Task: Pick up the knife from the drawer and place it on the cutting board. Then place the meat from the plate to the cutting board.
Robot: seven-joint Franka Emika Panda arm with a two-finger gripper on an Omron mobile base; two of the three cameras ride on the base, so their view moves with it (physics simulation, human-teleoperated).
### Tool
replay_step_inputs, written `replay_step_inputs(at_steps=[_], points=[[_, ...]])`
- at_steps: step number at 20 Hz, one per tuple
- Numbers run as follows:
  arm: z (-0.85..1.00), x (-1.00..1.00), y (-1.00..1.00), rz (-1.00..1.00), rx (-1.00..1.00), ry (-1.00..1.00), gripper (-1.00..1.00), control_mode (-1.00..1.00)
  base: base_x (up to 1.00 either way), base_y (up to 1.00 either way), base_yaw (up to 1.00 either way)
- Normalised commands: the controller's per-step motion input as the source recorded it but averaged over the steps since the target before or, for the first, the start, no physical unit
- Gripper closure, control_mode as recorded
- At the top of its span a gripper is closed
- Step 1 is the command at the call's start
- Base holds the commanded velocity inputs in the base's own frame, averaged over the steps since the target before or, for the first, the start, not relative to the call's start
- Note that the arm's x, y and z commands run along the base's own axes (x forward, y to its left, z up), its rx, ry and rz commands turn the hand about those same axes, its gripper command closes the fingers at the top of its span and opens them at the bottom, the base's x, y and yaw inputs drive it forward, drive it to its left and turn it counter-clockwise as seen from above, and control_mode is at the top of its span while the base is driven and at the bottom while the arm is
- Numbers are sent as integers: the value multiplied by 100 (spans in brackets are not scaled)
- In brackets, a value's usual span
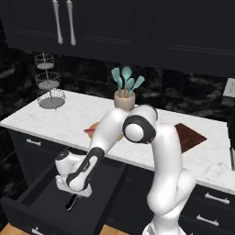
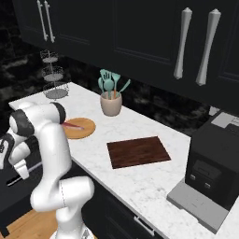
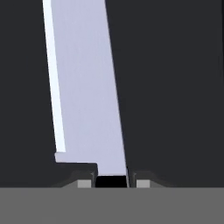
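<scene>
The knife [image 3: 87,87] lies in the open black drawer [image 1: 46,202]; its silver-grey blade runs up the hand view. My gripper [image 3: 111,181] is down inside the drawer, and its fingertips [image 3: 85,182] sit tight against both sides of the black handle. A dark end of the knife [image 1: 71,202] pokes out below the gripper [image 1: 75,189]. On the counter, the red meat strip [image 2: 72,125] rests on the round tan plate [image 2: 81,130]. The dark reddish-brown cutting board [image 2: 137,151] lies bare to the plate's right.
A beige crock of teal spatulas [image 2: 111,103] stands behind the plate. A tiered wire stand [image 1: 49,87] is at the counter's far left, and a dark coffee machine [image 2: 212,163] at the right end. Black cabinets hang overhead.
</scene>
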Motion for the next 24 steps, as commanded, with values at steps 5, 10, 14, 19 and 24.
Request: replay_step_inputs(at_steps=[5, 10, 14, 19, 24], points=[[100, -50, 0, 0, 0, -2, 100, -100, 0, 0, 0], [100, -49, -47, 0, 0, -1, 100, -100, 0, 0, 0], [100, -44, -99, -1, 0, -9, 100, -100, 0, 0, 0], [100, -11, -100, -6, 0, -8, 100, -100, 0, 0, 0], [60, 19, -100, -15, 1, 0, 100, -100, 0, 0, 0]])
